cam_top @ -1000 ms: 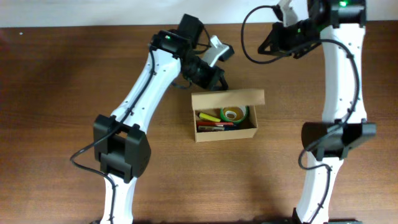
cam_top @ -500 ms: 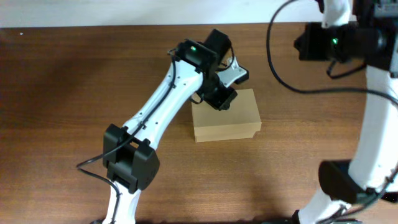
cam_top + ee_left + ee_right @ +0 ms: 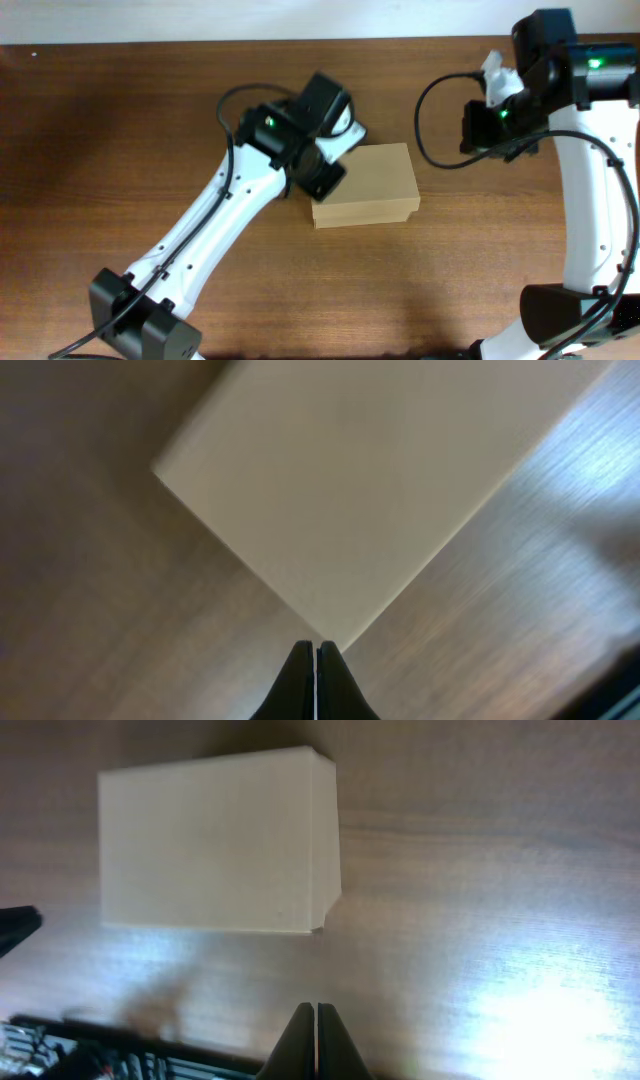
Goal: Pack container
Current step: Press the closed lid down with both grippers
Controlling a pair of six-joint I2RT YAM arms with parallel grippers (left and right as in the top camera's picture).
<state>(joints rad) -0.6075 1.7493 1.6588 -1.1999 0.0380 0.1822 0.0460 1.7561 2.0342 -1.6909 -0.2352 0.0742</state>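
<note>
Closed container [image 3: 365,183] lies just ahead of left fingers [image 3: 300,685], farther ahead of right fingers [image 3: 300,1042]; both pairs pressed together.

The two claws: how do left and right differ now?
The left claw sits at a corner of the closed cardboard box; the right claw hangs apart from it, over bare table. The left arm crosses the table slantwise; the right arm keeps to its own side. Both claws are shut and empty.
</note>
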